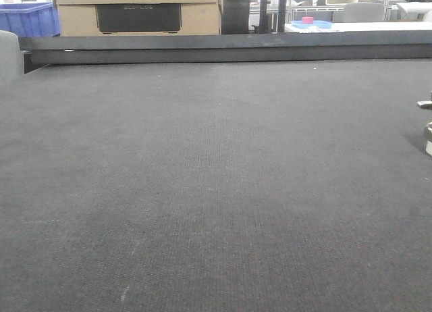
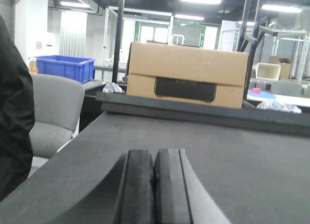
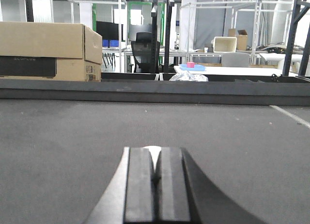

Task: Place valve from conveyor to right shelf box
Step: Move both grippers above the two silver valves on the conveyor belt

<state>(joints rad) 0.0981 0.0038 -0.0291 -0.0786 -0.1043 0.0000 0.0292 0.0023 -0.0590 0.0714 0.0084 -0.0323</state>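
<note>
Sitting at the belt's right edge: one valve, both grippers closed up

- Front view: one valve [image 1: 428,138] on the conveyor [image 1: 202,190], at the far right border of the frame. It is cut off by the edge, so only a silvery stub and a bit of the body below it show. Can't tell its orientation.
- The valve shows in part in the right wrist view, and neither gripper shows in the front view.
- Left gripper [image 2: 154,158]: two black fingers pressed together, nothing between them, low over the belt.
- Right gripper [image 3: 155,161]: two fingers together along their length, with a white part of the valve showing just beyond the tips. Nothing is pinched.
- One black edge rail [image 1: 223,50] runs along the far side of the belt.
- Behind the rail there is one cardboard box [image 1: 135,11] with a dark panel on its face. It appears in all three views.
- One blue crate [image 2: 65,67] stands to the left of the box, and one grey chair [image 2: 53,107] sits just off the belt's left side.
- A dark garment [image 2: 12,112] fills the left border of the left wrist view.
- Far back there is one white bench [image 3: 232,70] carrying one pink item [image 3: 191,65] on a blue tray. One black office chair [image 3: 145,44] stands beyond the rail.
</note>
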